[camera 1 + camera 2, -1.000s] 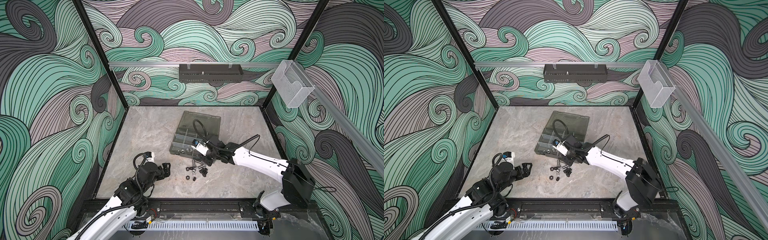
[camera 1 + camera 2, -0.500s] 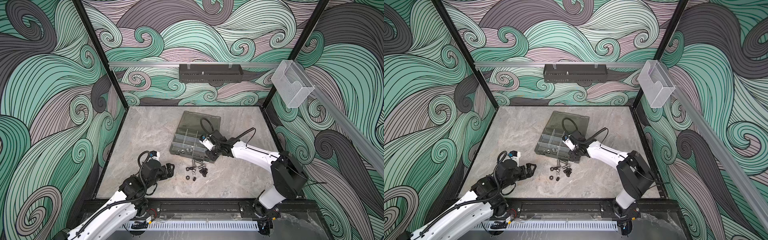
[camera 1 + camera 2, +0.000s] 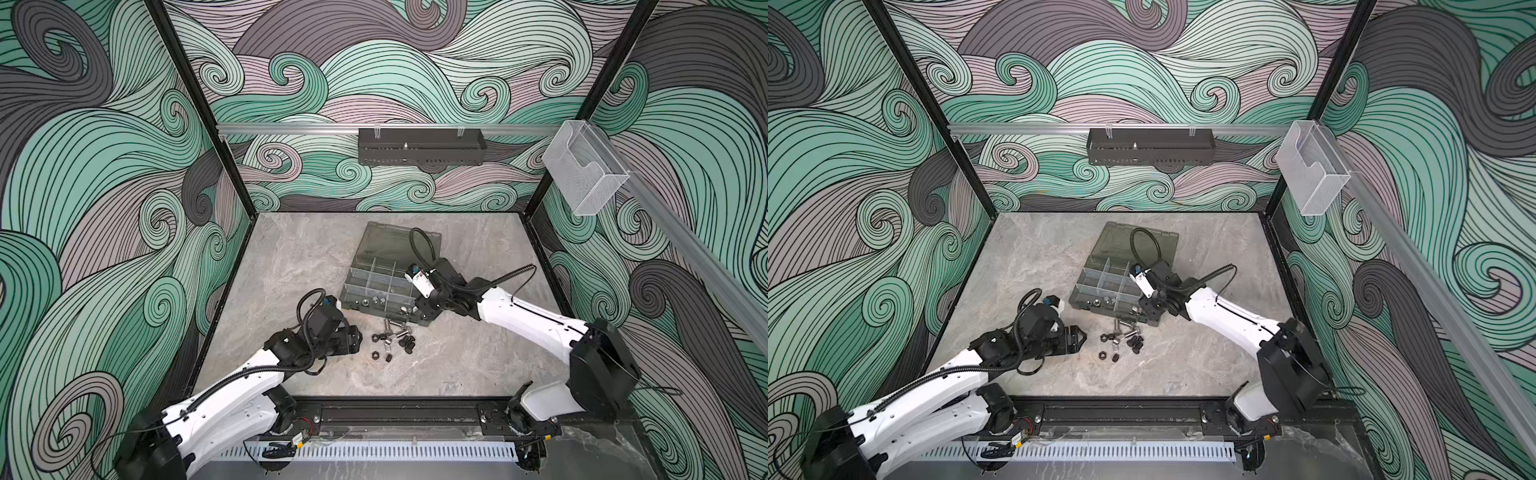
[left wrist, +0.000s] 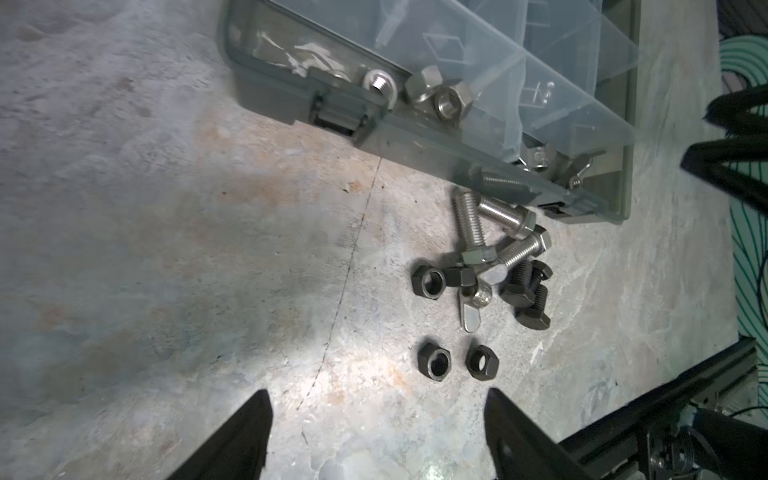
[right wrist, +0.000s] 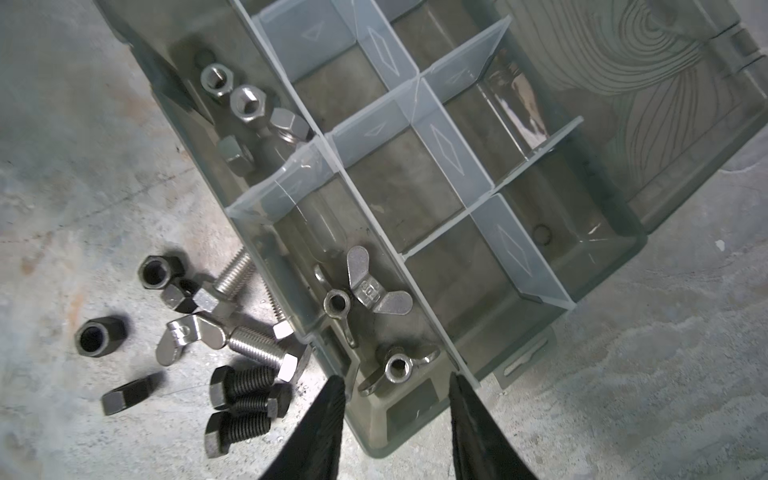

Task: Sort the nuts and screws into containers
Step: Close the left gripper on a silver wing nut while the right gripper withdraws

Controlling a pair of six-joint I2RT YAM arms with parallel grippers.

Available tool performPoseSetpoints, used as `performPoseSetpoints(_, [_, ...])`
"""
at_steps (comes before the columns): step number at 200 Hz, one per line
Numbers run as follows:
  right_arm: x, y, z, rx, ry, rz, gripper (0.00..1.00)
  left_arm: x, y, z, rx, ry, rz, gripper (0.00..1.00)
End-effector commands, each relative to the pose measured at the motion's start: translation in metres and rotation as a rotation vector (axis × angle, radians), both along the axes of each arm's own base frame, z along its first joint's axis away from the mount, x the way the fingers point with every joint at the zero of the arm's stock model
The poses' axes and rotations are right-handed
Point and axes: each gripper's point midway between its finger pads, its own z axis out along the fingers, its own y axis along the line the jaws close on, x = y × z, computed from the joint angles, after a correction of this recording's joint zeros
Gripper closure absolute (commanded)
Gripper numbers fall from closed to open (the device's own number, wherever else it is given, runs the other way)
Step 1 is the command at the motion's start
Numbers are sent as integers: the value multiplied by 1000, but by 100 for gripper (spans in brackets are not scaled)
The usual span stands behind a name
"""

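Note:
The grey organiser case [image 3: 365,272] [image 3: 1100,270] lies open mid-table, its containers split by thin dividers. Silver hex nuts [image 5: 245,104] fill one near cell and winged nuts [image 5: 365,291] another. My right gripper [image 5: 397,379] [image 3: 424,309] hangs open over that near corner cell, a winged nut [image 5: 397,368] lying free below it. Loose silver screws [image 4: 471,226], black screws [image 4: 525,291] and black nuts [image 4: 434,360] lie in a pile [image 3: 395,338] in front of the case. My left gripper [image 4: 376,399] [image 3: 355,338] is open and empty just left of the pile.
The case lid [image 3: 395,241] lies flat behind the cells. A black perforated tray [image 3: 419,146] hangs on the back rail and a white wire-mesh box [image 3: 584,170] on the right rail. The black frame [image 3: 395,411] borders the table's front edge.
My right gripper has moved from the pile to the case's near corner cell and opened, leaving a winged nut there. My left arm has come closer to the pile, its jaws slightly narrower.

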Motion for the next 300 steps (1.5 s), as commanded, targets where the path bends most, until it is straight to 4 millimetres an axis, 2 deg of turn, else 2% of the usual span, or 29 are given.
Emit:
performPoseSetpoints(1, [-9, -9, 6, 53, 15, -57, 56, 6, -21, 11, 35, -24, -104, 20])
performPoseSetpoints(35, [-21, -24, 16, 99, -3, -107, 56, 9, -50, 7, 106, 2, -226, 26])
performPoseSetpoints(100, [-38, -48, 12, 124, -5, -178, 54, 9, -93, -10, 156, 59, -366, 41])
performPoseSetpoints(107, [-39, -50, 11, 126, -4, -181, 54, 8, -95, -20, 181, 83, -376, 42])
performPoseSetpoints(184, [-43, -53, 10, 132, 1, -190, 54, 10, -111, -48, 260, 147, -427, 53])
performPoseSetpoints(259, [-44, -53, 7, 124, 6, -185, 53, 14, -118, -56, 267, 153, -433, 64])
performPoseSetpoints(300, [-44, -54, 8, 125, 4, -183, 53, 18, -121, -64, 283, 153, -437, 67])
